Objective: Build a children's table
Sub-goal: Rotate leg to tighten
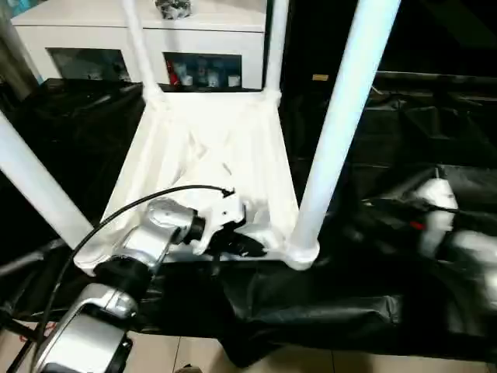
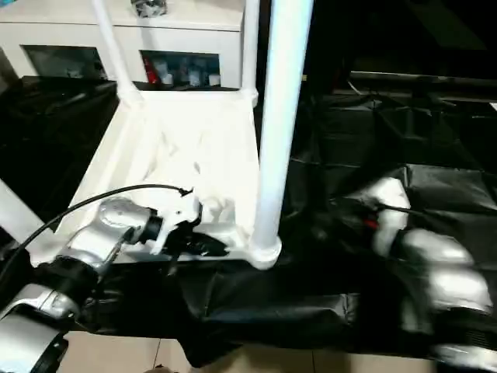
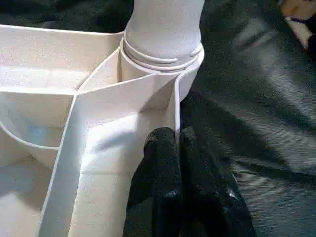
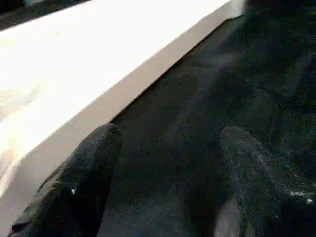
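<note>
From my remote seat I see the children's table [image 1: 213, 155] lying upside down on the bench [image 1: 373, 287], which is draped in black sheeting, with its ribbed underside facing up and all four legs standing in the corner sockets. At far left, the near left leg [image 1: 35, 186] slants up out of view. Next along, my left gripper [image 1: 237, 237] sits at the top's near rim, its jaws closed tight together; in the left wrist view the black fingers [image 3: 163, 182] straddle the thin white wall just beside the socket of the near right leg [image 1: 342, 116]. Behind the top stands a white glass-door cabinet [image 1: 140, 47]. Farther right, well apart from the top, my right gripper [image 4: 168, 168] hangs over the black sheeting with its jaws spread wide and nothing between them, the white edge of the top running beside it.
</note>
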### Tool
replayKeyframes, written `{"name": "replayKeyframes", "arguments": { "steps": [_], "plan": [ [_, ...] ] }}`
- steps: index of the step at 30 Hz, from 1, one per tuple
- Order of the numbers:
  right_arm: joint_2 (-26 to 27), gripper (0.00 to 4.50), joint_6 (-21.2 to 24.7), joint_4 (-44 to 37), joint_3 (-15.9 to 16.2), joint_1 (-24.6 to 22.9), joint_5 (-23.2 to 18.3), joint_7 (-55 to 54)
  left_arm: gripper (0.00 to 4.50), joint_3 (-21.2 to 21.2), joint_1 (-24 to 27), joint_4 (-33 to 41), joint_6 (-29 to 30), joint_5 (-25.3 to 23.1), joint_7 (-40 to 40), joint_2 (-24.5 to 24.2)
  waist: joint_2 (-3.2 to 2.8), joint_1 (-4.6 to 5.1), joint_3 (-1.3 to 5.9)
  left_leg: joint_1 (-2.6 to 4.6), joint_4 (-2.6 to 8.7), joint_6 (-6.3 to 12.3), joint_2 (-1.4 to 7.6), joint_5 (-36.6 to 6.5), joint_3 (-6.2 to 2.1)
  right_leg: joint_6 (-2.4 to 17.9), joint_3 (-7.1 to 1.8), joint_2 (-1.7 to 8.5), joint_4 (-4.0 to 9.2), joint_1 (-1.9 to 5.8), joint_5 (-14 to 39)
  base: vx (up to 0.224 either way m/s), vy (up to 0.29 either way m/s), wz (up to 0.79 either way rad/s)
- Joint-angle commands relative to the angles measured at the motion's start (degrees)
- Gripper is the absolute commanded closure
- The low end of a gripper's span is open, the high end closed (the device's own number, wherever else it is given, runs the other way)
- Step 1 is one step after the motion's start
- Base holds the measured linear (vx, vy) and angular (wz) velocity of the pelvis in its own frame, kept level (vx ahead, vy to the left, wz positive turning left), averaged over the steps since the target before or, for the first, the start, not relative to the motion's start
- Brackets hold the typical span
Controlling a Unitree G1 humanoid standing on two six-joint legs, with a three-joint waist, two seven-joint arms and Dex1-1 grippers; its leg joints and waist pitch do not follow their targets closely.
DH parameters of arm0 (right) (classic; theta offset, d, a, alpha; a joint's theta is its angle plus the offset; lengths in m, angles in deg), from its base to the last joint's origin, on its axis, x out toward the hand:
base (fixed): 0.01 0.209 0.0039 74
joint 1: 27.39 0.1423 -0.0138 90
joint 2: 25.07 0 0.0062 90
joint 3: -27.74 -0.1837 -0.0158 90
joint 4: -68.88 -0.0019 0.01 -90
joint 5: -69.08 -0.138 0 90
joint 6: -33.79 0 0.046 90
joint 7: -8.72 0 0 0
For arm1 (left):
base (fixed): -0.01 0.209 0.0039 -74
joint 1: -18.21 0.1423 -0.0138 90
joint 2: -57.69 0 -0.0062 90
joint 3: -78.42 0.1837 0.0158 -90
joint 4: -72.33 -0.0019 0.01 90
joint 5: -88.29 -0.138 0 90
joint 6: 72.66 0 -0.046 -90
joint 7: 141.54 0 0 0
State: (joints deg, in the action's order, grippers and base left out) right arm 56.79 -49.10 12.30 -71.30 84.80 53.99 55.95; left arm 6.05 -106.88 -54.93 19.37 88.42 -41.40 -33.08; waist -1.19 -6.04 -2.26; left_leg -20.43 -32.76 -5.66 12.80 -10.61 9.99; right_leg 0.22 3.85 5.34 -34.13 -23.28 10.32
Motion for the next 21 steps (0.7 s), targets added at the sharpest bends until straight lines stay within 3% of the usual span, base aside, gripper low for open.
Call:
{"name": "replayKeyframes", "arguments": {
  "steps": [1, 3, 4, 9, 10, 11, 12, 13, 14, 15, 18, 20, 21],
  "plan": [
    [0.3, 0.94, -0.9, 0.8, -1.6, 1.0, 0.9, -4.8, 4.50, 0.8, 0.3, 2.3, -0.2, 1.9, -3.3, 0.2, 0.75, 0.29, 3.54, 0.32, 3.06, 3.94, 0.19, -6.9, 0.96, 14.5, -1.82, 1.91, 3.12, 3.15, 6.4, 0.000, 0.000, 0.00],
    [2.6, 0.94, -1.3, 0.7, -2.3, 1.4, 1.1, -9.6, 4.50, 0.3, 1.1, 3.6, 0.9, 3.0, -4.3, -0.2, 1.31, 0.09, 3.57, 0.23, 3.07, 4.03, 0.22, -6.0, 0.98, 14.3, -1.88, 1.92, 2.82, 3.30, 4.8, 0.000, 0.000, 0.00],
    [2.6, 0.94, -1.3, 0.7, -2.3, 1.4, 1.1, -9.6, 4.50, 0.3, 1.1, 3.6, 0.9, 3.0, -4.3, -0.2, 1.01, 0.11, 3.56, 0.19, 3.11, 3.93, 0.11, -5.7, 0.99, 13.9, -1.89, 1.99, 2.81, 3.26, 5.2, 0.000, 0.000, 0.00],
    [4.6, 0.94, -1.7, 0.1, -3.1, 1.5, 0.9, -13.0, 4.50, 0.0, 2.2, 5.4, 2.5, 4.1, -5.4, -0.8, 1.11, 0.23, 3.51, 0.12, 3.14, 3.86, 0.06, -6.2, 1.03, 13.3, -1.92, 2.03, 2.88, 3.34, 6.0, 0.000, 0.000, 0.00],
    [6.4, 0.73, -1.3, -1.0, -3.9, 1.3, 1.0, -16.9, 4.50, -1.0, 3.4, 7.6, 3.3, 4.9, -4.0, -1.2, 1.39, 0.24, 3.59, 0.03, 3.13, 3.81, 0.16, -5.5, 0.95, 13.2, -2.03, 2.19, 2.59, 3.45, 5.3, 0.000, 0.000, 0.00],
    [7.6, 0.63, -0.9, -2.2, -4.3, 0.9, 0.9, -19.0, 4.50, -2.4, 4.0, 8.4, 3.0, 5.4, -1.8, -1.1, 1.03, 0.48, 3.51, 0.02, 3.13, 3.90, -0.01, -5.4, 0.97, 13.1, -1.93, 2.00, 2.76, 3.32, 5.5, 0.000, 0.000, 0.00],
    [9.8, 0.57, 0.0, -4.8, -4.8, 0.0, 0.6, -23.1, 4.23, -5.6, 5.2, 10.2, 3.3, 7.0, 2.4, -0.7, 0.80, 0.54, 3.59, 0.12, 3.10, 3.75, 0.07, -5.1, 0.94, 13.0, -2.04, 2.08, 2.69, 3.30, 4.8, 0.000, 0.000, 0.00],
    [9.8, 0.54, 0.0, -4.8, -4.8, 0.0, 0.6, -23.1, 4.06, -5.6, 5.2, 10.2, 3.3, 7.0, 2.4, -0.7, 1.10, 0.90, 3.58, -0.16, 3.12, 3.75, -0.05, -4.5, 0.89, 13.0, -2.03, 2.02, 2.46, 3.41, 3.5, 0.000, 0.000, 0.00],
    [11.2, 0.47, 0.5, -7.9, -3.8, -1.3, 1.1, -24.8, 3.95, -9.0, 6.5, 12.3, 3.5, 8.4, 6.8, -0.2, 0.73, 1.14, 3.68, -0.03, 3.09, 3.64, -0.08, -4.8, 0.87, 13.1, -2.01, 1.92, 2.53, 3.44, 3.2, 0.000, 0.000, 0.00],
    [12.1, 0.35, 0.6, -10.0, -3.1, -2.3, 1.6, -25.4, 3.95, -11.1, 7.3, 13.8, 3.8, 9.3, 9.4, 0.1, 0.75, 1.27, 3.65, -0.25, 2.96, 3.68, -0.14, -4.8, 0.89, 13.3, -2.03, 1.87, 2.41, 3.49, 2.3, 0.000, 0.000, 0.00],
    [13.6, 0.11, 1.3, -15.1, -0.8, -4.6, 3.4, -26.8, 3.60, -16.1, 10.3, 19.4, 6.1, 11.5, 15.0, 0.7, 0.81, 1.49, 3.35, -0.19, 3.32, 3.06, 0.12, -7.6, 0.79, 12.7, -1.96, 1.83, 2.80, 3.35, 5.3, 0.000, 0.000, 0.00],
    [14.1, 0.02, 1.7, -17.0, 0.0, -5.6, 4.2, -27.8, 3.49, -18.3, 11.8, 21.9, 6.4, 11.6, 18.7, 1.2, 0.95, 1.88, 3.04, -0.02, 3.53, 2.32, 0.01, -10.2, 0.82, 10.8, -1.96, 1.78, 3.47, 3.13, 11.5, 0.000, 0.000, 0.00],
    [14.2, 0.00, 1.8, -17.4, 0.1, -5.8, 4.3, -28.0, 3.40, -18.8, 12.2, 22.5, 6.3, 11.6, 19.6, 1.4, 0.99, 1.95, 2.97, -0.05, 3.54, 2.17, -0.06, -10.3, 0.85, 10.3, -2.03, 1.74, 3.66, 3.08, 12.2, 0.000, 0.000, 0.00]
  ]
}}
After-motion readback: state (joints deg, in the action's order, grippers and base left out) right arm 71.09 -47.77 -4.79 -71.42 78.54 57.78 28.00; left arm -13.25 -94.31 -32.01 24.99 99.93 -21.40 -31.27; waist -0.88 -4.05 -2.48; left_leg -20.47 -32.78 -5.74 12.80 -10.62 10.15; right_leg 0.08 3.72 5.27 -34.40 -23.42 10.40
